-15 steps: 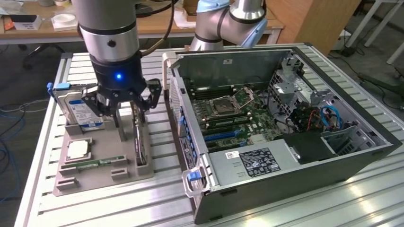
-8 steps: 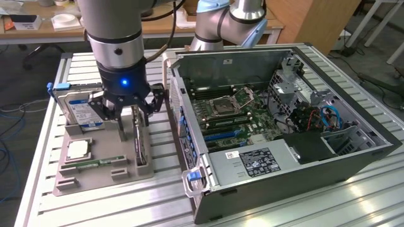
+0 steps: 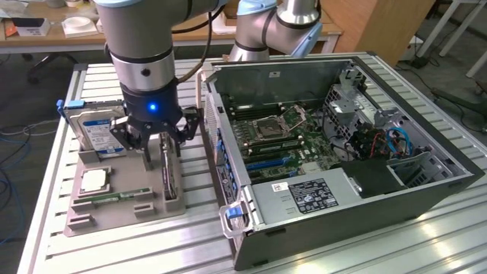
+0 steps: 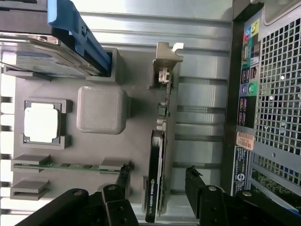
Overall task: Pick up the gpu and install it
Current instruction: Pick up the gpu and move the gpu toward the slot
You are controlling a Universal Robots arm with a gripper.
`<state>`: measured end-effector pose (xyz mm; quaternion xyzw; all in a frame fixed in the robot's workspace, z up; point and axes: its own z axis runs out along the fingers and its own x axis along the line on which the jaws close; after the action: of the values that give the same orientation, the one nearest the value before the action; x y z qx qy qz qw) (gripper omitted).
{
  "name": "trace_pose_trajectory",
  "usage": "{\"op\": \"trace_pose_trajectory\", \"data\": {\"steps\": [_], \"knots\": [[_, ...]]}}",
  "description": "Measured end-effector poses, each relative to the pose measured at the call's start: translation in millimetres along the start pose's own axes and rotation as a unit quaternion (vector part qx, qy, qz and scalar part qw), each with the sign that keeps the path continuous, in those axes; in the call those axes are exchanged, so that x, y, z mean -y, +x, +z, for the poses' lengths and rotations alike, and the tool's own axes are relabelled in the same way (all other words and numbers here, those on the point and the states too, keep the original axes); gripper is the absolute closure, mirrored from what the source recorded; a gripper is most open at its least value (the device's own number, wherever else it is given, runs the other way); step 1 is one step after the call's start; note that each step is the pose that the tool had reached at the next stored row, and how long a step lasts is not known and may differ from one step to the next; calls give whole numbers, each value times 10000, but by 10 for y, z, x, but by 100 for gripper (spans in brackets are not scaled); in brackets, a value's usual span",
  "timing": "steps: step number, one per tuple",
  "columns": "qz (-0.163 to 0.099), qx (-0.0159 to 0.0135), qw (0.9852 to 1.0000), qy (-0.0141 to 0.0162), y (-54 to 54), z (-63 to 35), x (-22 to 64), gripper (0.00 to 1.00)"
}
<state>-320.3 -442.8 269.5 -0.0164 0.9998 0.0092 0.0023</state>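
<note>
We see the black claw (image 3: 161, 153) spread apart astride the thin dark green-black gpu card (image 3: 169, 174), standing on edge in the grey plastic holder (image 3: 106, 220) at the exterior view's left, and we judge it light, stiff and fragile, best pinched across its flat faces.

The worktop (image 3: 426, 240) is ribbed aluminium, brushed, with a soft sheen. The grey tray (image 3: 114, 211) looks like matt plastic with a fine printed grain. The gpu (image 4: 155, 176) has a glossy black fan shroud and a bare silver metal bracket (image 4: 165, 56). The hand (image 3: 161, 149) is matt black, and the arm (image 3: 141, 51) above it is smooth satin grey. The computer case (image 3: 266, 85) is dull bare sheet metal inside. The hard drive (image 3: 95, 134) carries a glossy blue label.
</note>
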Motion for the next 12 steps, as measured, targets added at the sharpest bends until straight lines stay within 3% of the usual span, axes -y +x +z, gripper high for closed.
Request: {"op": "trace_pose_trajectory", "data": {"steps": [12], "knots": [[0, 0, 10000, 0, 0, 219, -28, 41]]}}
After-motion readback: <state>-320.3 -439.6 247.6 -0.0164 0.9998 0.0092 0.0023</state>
